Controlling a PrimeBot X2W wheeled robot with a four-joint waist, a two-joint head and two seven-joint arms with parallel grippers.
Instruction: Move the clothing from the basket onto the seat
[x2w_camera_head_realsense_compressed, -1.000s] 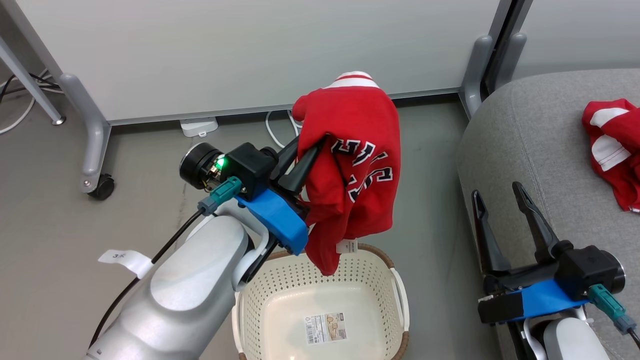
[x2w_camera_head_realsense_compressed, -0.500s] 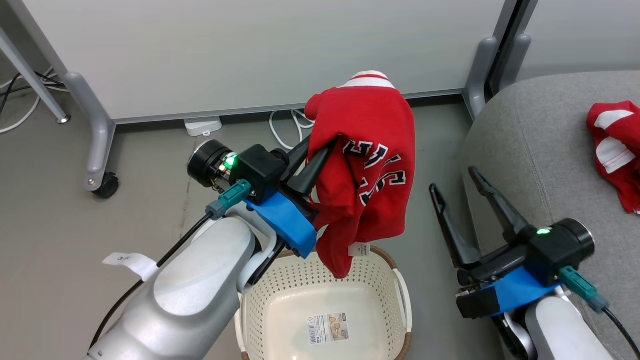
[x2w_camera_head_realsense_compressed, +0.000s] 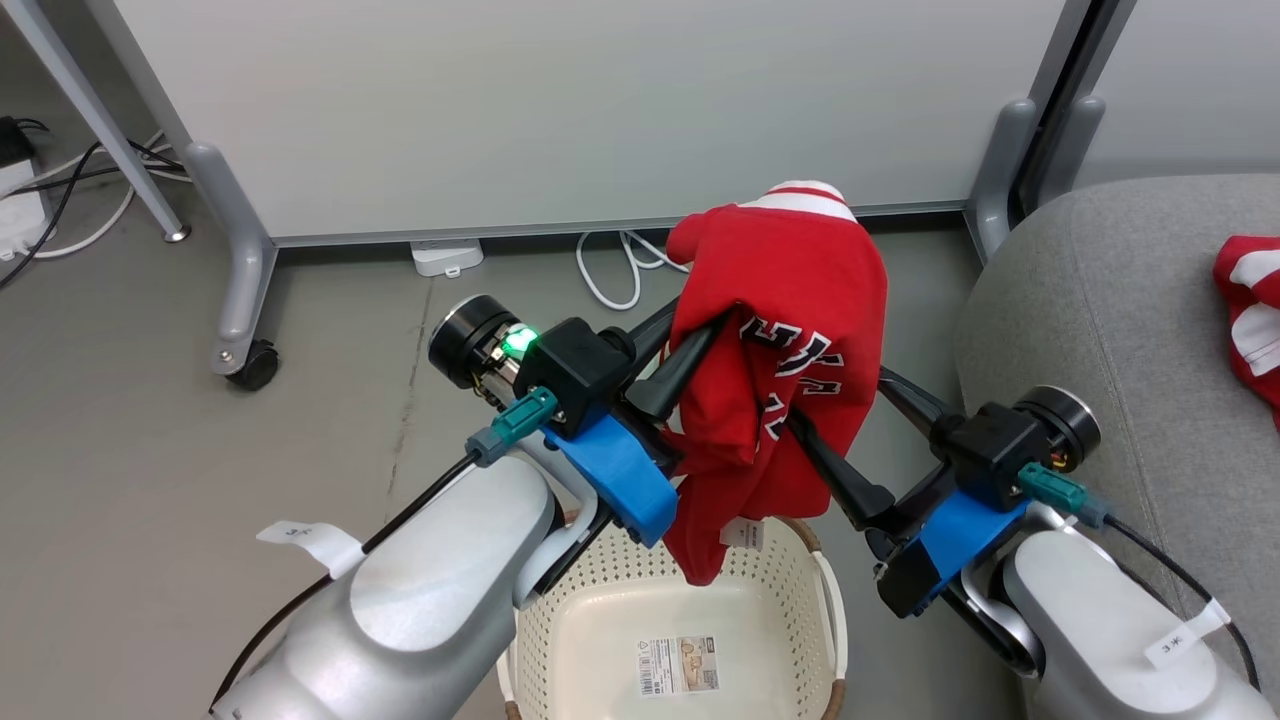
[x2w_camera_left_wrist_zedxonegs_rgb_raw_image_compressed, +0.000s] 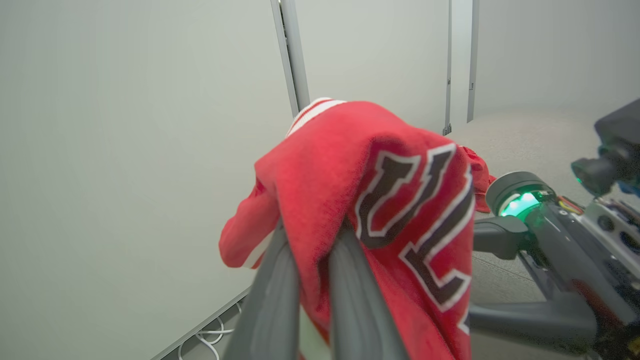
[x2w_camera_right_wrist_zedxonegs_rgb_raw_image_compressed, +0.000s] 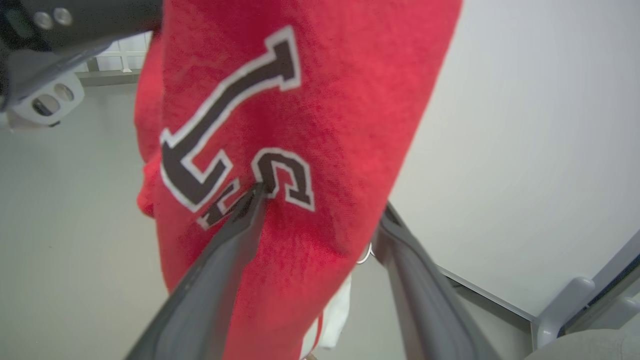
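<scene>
Grey floor (x2w_camera_head_realsense_compressed: 200, 420) and a white partition (x2w_camera_head_realsense_compressed: 560, 100) back the lettered jersey (x2w_camera_head_realsense_compressed: 790, 330), which hangs above the basket (x2w_camera_head_realsense_compressed: 825, 600), pinched in the left gripper's (x2w_camera_head_realsense_compressed: 695, 320) clenched fingers. Around its lower fold the right gripper (x2w_camera_right_wrist_zedxonegs_rgb_raw_image_compressed: 322, 200) stands with fingers spread wide, gripping nothing. This looks like the handover step. Next the right gripper must close on the jersey, then the left let go.

The basket (x2w_camera_head_realsense_compressed: 800, 590) is set on the floor (x2w_camera_head_realsense_compressed: 200, 480) beneath the left fingers (x2w_camera_head_realsense_compressed: 680, 375); a red jersey (x2w_camera_head_realsense_compressed: 1250, 300) is laid on the seat (x2w_camera_head_realsense_compressed: 1100, 320), right of the right fingers (x2w_camera_head_realsense_compressed: 835, 470).
</scene>
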